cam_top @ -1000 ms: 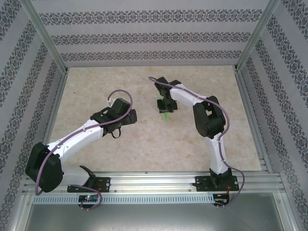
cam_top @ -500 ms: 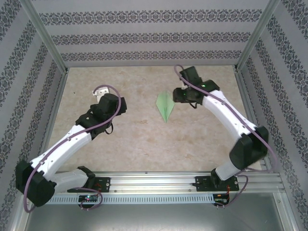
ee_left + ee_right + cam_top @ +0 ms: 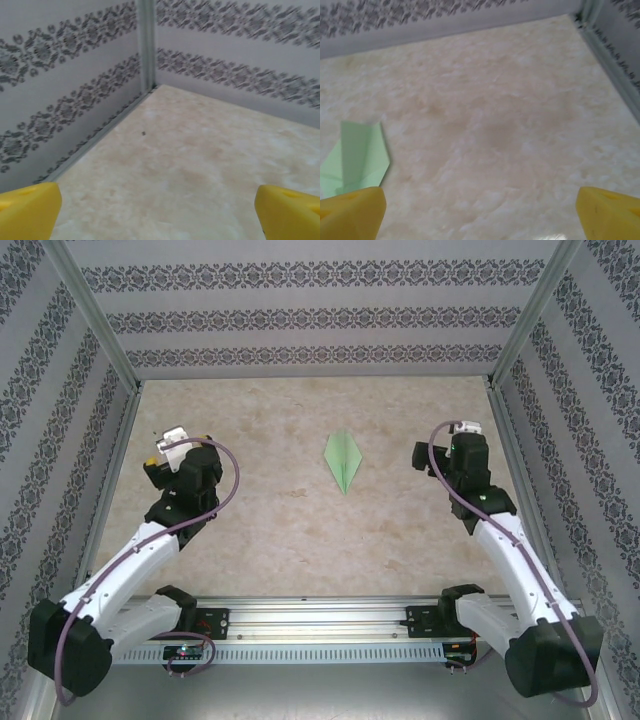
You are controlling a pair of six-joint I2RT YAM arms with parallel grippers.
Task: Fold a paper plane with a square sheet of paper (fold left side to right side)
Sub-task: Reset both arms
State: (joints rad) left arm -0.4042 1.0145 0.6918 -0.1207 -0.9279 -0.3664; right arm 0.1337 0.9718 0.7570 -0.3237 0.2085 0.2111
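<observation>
The mottled beige, marble-patterned table is flanked by both arms. The left pincer and right pincer are spread wide, with nothing gripped. The paper plane, a flat pale-green dart, is laid between them, well apart from each.

One plane, centre of the top view. One table. Two arms: left arm at lower left, right arm at lower right. Two grippers: left gripper, right gripper. Four yellow fingertips, two in the bottom corners of each wrist view. Three patterned walls: back wall, left-side wall, right-side wall.
</observation>
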